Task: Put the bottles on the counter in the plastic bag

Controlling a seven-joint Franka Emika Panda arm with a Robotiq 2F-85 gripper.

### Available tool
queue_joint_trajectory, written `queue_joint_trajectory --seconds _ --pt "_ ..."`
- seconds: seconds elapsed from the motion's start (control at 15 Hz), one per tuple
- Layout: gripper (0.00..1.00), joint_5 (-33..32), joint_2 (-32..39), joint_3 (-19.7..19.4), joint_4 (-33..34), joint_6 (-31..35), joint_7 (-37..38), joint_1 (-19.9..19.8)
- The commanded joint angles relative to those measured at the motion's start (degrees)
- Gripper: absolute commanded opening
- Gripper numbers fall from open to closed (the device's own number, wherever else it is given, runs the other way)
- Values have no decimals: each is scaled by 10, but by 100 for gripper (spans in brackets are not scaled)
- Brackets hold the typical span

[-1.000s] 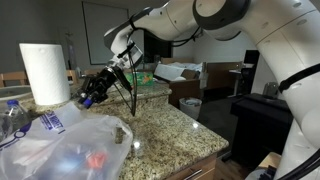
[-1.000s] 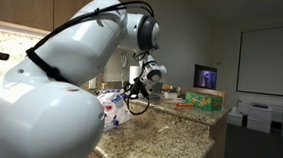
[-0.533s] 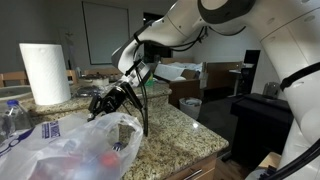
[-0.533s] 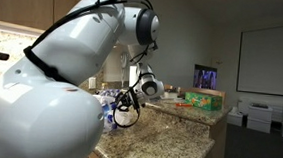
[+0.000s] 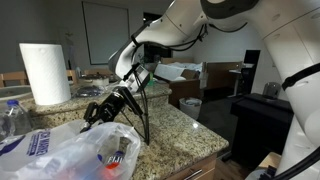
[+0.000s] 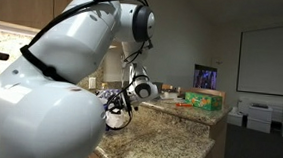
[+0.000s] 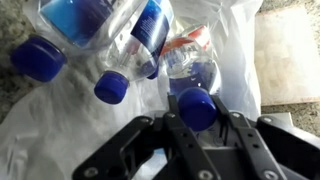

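The plastic bag (image 5: pixel 55 150) spreads on the counter (image 5: pixel 180 128) directly under the gripper (image 7: pixel 197 120). The gripper's jaws are clamped on a bottle (image 7: pixel 197 104) by its blue cap. The other bottles (image 7: pixel 138 48) lie just ahead, inside the bag. Their blue labels (image 7: pixel 152 25) and the bag lettering (image 5: pixel 40 141) are too blurred to read.

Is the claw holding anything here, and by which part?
Yes: a small clear bottle, pinched at its blue cap by the claw, over the plastic bag.

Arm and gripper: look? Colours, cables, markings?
The arm is glossy white, rounded shells with dark bands at the joints. The gripper is matte black with angular linkage fingers. A thin black cable loops off the wrist. No markings legible.
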Motion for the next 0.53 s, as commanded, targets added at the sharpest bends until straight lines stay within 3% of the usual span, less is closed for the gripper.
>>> queue_joint_trajectory --seconds 0.0,0.2,0.47 --pt "60 2 -35 -4 -31 30 9 18" --pt "72 -1 -67 -12 -52 69 7 21" --pt "98 -3 -107 -25 -86 98 7 12"
